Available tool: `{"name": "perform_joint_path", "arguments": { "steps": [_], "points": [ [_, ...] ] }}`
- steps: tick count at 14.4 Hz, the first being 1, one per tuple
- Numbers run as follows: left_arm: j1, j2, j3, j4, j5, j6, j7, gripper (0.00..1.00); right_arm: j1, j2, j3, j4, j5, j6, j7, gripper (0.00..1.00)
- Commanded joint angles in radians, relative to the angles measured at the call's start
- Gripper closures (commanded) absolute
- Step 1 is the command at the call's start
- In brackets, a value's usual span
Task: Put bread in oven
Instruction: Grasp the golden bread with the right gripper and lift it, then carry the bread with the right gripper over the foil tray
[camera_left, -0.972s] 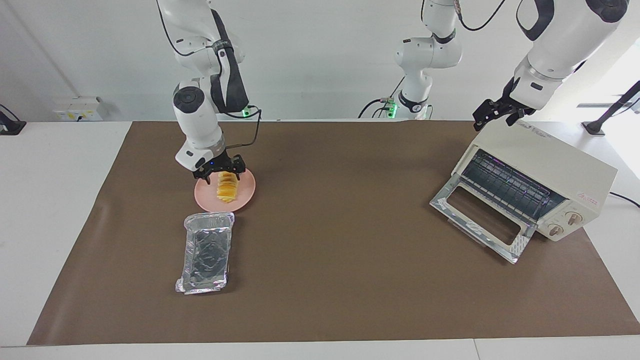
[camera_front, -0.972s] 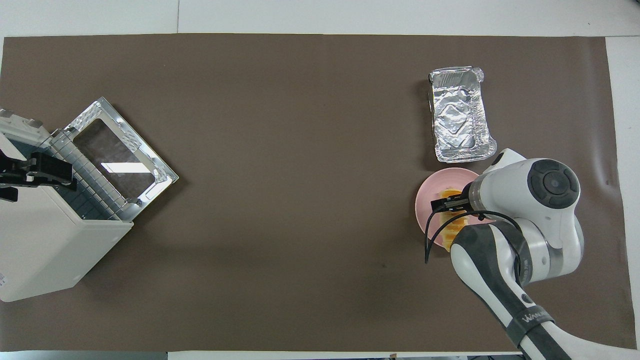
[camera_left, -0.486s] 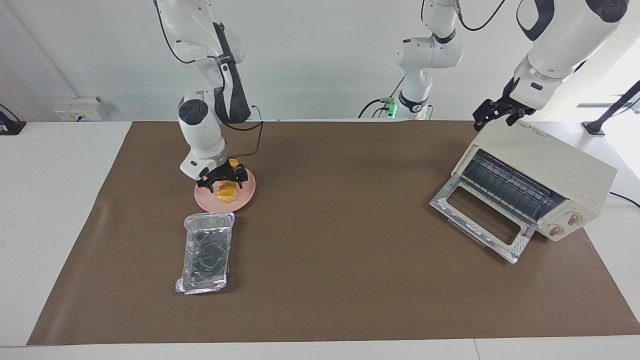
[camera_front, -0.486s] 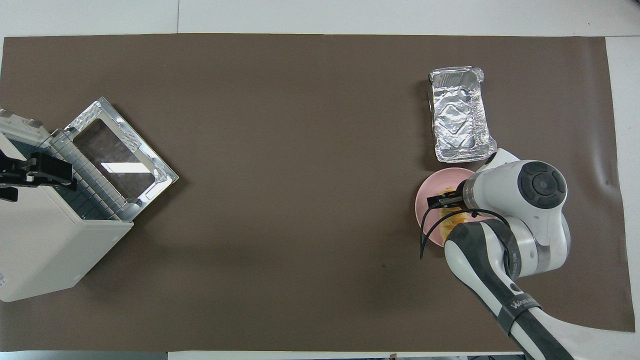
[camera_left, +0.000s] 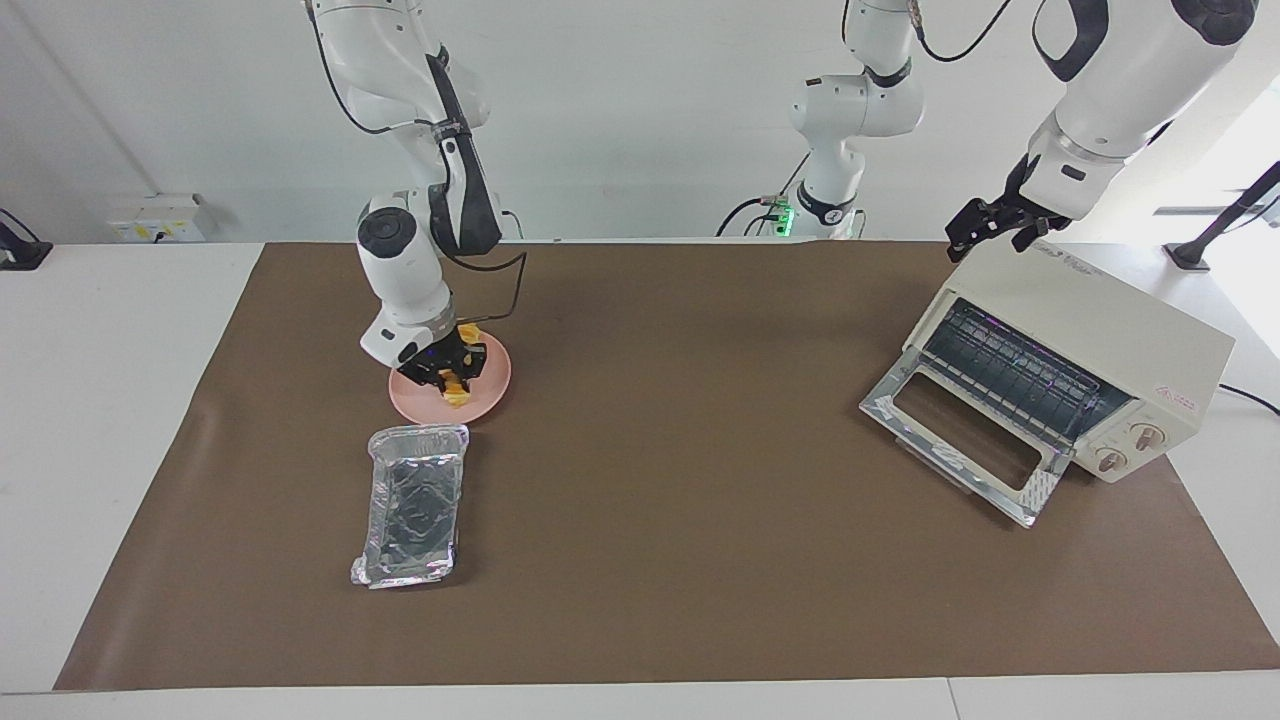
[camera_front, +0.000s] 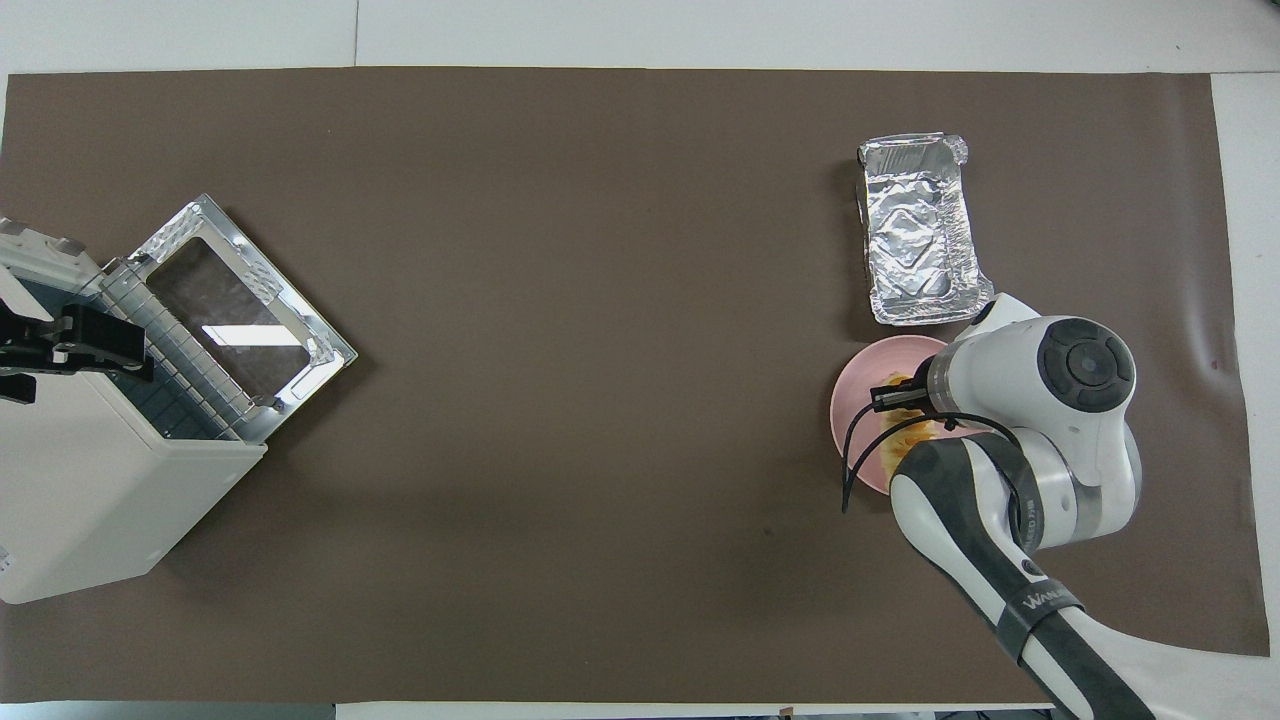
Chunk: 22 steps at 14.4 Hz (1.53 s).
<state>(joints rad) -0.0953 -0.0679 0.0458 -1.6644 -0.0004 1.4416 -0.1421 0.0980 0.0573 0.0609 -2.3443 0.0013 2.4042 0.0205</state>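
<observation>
The bread (camera_left: 459, 397), a small golden ridged loaf, lies on a round pink plate (camera_left: 497, 377) toward the right arm's end of the table. My right gripper (camera_left: 447, 369) is down on the plate with its fingers shut around the loaf's middle. From overhead the right arm covers most of the bread (camera_front: 913, 433) and part of the plate (camera_front: 853, 420), with the right gripper (camera_front: 893, 396) over them. The cream-white oven (camera_left: 1092, 328) stands toward the left arm's end, its glass door (camera_left: 962, 440) dropped open. My left gripper (camera_left: 988, 226) waits open above the oven's top (camera_front: 92, 500).
A crinkled silver foil tray (camera_left: 414, 505) lies beside the plate, farther from the robots; overhead it is the foil tray (camera_front: 918, 232). The open oven door (camera_front: 240, 320) juts onto the brown mat (camera_left: 680, 420). A third arm stands at the back.
My right gripper has come down onto the plate and its fingers have closed in on the bread. The left arm has not moved.
</observation>
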Motion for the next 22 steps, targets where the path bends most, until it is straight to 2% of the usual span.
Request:
{"name": "perform_joint_path", "arguments": {
  "steps": [1, 3, 4, 6, 8, 12, 13, 18, 21, 22],
  "points": [
    [0.017, -0.020, -0.009, -0.017, -0.018, -0.003, 0.002, 0.00, -0.018, 0.018, 0.000, 0.145, 0.017, -0.171, -0.050, 1.00],
    [0.017, -0.020, -0.009, -0.017, -0.018, -0.003, 0.002, 0.00, -0.038, 0.065, -0.001, 0.299, 0.016, -0.296, -0.068, 1.00],
    [0.017, -0.020, -0.009, -0.017, -0.018, -0.003, 0.002, 0.00, -0.044, 0.085, -0.001, 0.354, 0.016, -0.318, -0.083, 1.00],
    [0.017, -0.020, -0.009, -0.017, -0.018, -0.003, 0.002, 0.00, -0.064, 0.114, -0.003, 0.414, 0.016, -0.301, -0.099, 1.00],
    [0.017, -0.020, -0.009, -0.017, -0.018, -0.003, 0.002, 0.00, -0.081, 0.166, -0.003, 0.523, 0.016, -0.312, -0.102, 1.00],
    [0.017, -0.020, -0.009, -0.017, -0.018, -0.003, 0.002, 0.00, -0.097, 0.470, -0.001, 0.905, 0.014, -0.391, -0.106, 1.00],
    [0.017, -0.020, -0.009, -0.017, -0.018, -0.003, 0.002, 0.00, -0.090, 0.521, -0.003, 0.943, 0.011, -0.382, -0.105, 1.00],
    [0.017, -0.020, -0.009, -0.017, -0.018, -0.003, 0.002, 0.00, -0.089, 0.598, -0.003, 0.955, 0.008, -0.269, -0.105, 1.00],
    [0.017, -0.020, -0.009, -0.017, -0.018, -0.003, 0.002, 0.00, -0.086, 0.590, -0.001, 0.886, 0.017, -0.163, -0.099, 1.00],
    [0.017, -0.020, -0.009, -0.017, -0.018, -0.003, 0.002, 0.00, -0.086, 0.589, -0.001, 0.886, 0.020, -0.169, -0.097, 0.88]
  ]
}}
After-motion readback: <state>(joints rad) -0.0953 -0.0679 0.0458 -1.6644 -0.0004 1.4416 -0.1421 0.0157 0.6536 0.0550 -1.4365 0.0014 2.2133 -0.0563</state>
